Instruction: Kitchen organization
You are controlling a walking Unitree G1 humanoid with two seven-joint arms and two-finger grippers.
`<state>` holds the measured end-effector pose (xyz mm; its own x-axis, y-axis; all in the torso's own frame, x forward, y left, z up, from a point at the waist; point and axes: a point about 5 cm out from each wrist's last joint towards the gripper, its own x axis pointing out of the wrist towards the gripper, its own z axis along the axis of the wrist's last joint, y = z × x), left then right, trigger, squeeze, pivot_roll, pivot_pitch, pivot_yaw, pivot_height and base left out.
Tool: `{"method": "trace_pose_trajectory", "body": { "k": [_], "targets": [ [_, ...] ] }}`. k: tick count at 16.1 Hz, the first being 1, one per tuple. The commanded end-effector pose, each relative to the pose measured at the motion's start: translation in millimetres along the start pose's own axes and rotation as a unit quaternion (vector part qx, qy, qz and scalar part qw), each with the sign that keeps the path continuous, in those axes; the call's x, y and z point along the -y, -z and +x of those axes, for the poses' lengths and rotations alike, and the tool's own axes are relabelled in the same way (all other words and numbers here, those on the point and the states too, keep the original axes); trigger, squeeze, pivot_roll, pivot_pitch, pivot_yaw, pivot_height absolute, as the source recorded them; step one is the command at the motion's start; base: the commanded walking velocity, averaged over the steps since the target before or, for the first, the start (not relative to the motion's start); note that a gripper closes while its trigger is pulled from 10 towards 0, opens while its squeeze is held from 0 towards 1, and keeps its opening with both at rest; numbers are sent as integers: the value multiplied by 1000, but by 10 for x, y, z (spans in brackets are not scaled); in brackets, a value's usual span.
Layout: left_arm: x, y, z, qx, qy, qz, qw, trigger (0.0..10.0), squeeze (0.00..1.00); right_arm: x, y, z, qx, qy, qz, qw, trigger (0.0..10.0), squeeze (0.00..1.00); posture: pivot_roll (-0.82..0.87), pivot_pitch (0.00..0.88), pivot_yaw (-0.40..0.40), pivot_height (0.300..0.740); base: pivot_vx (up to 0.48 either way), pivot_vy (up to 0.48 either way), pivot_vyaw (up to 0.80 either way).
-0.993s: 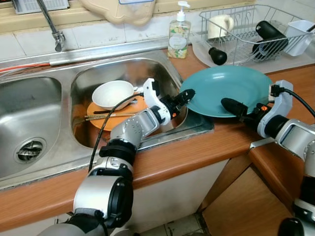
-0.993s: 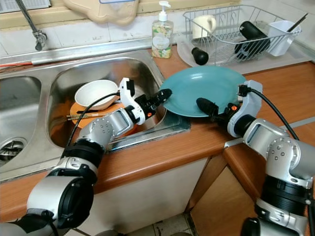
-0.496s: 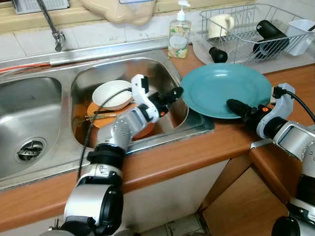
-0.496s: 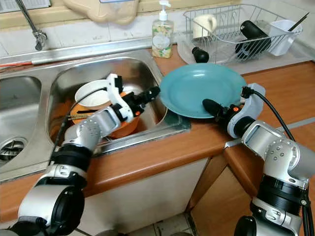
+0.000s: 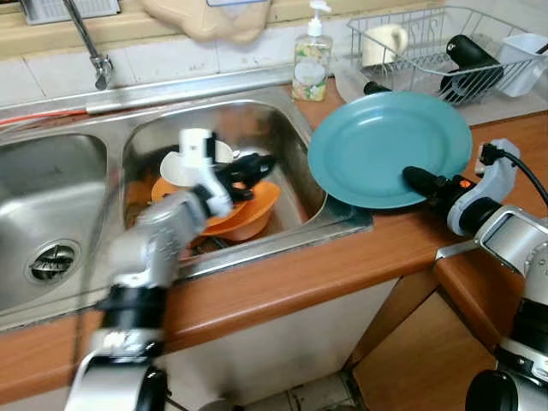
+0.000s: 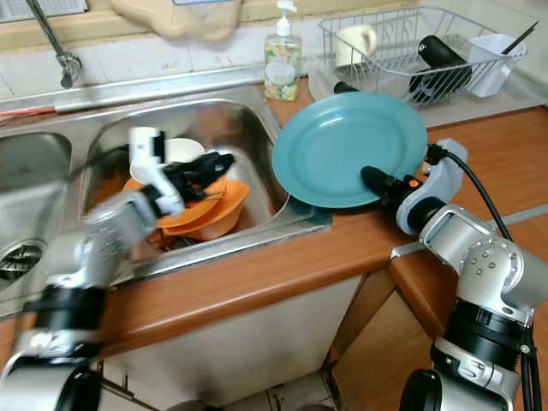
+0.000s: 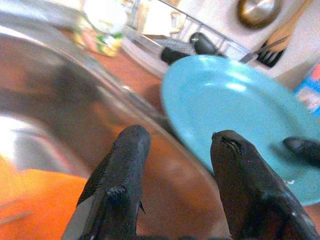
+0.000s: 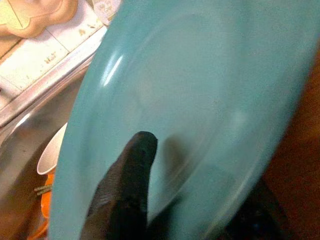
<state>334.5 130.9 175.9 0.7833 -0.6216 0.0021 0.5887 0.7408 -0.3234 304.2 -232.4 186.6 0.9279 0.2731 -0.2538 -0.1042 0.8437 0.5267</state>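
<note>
My right gripper (image 5: 419, 181) is shut on the near rim of a large teal plate (image 5: 385, 145), which is lifted and tilted toward me over the counter beside the sink. One finger (image 8: 131, 190) lies across the plate's face (image 8: 190, 100). My left gripper (image 5: 255, 163) is open and holds nothing. It hangs over the right sink basin (image 5: 274, 128), above an orange bowl (image 5: 248, 214) and beside a white bowl (image 5: 171, 164). The left arm is motion-blurred. The left wrist view has both fingers (image 7: 125, 170) apart with the teal plate (image 7: 235, 120) beyond them.
A wire dish rack (image 5: 428, 51) with a mug, a black item and a white cup stands at the back right. A soap dispenser (image 5: 311, 56) sits behind the sink, a tap (image 5: 90, 43) at the back left. The left basin (image 5: 51, 197) has a drain.
My left gripper has let go of the plate's left rim and pulled back left over the sink basin. The right gripper has tilted the plate up more steeply.
</note>
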Motion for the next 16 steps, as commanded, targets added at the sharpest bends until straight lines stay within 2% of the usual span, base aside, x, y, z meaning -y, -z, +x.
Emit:
{"method": "trace_pose_trajectory", "body": {
  "k": [1, 2, 6, 8, 14, 16],
  "targets": [
    [32, -68, -64, -8, -8, 78, 997, 10000, 0, -98, -67, 30, 14, -24, 2, 1000, 0, 0, -167, 0, 55, 740, 0, 0, 0],
    [14, -103, -133, -13, -30, 131, 991, 10000, 0, -131, -80, 40, 17, -32, 5, 999, 0, 0, -167, 0, 55, 740, 0, 0, 0],
    [-23, -201, -252, 4, -67, 177, 982, 10000, 0, -184, -125, 45, 33, -46, 10, 998, 0, 0, -159, 0, 56, 740, 0, 0, 0],
    [-81, -225, -355, 7, -113, 206, 972, 10000, 0, -252, -183, 45, 46, -66, 19, 997, 0, 0, -158, 0, 53, 740, 0, 0, 0],
    [-131, -247, -465, 17, -154, 216, 964, 10000, 0, -493, -277, 153, 50, -101, 3, 994, 0, 0, -147, 0, 35, 740, 0, 0, 0],
    [-154, -277, -519, 22, -170, 221, 960, 10000, 0, -666, -336, 273, 67, -111, -11, 991, 0, 0, -146, 0, 34, 740, 0, 0, 0]
  ]
}}
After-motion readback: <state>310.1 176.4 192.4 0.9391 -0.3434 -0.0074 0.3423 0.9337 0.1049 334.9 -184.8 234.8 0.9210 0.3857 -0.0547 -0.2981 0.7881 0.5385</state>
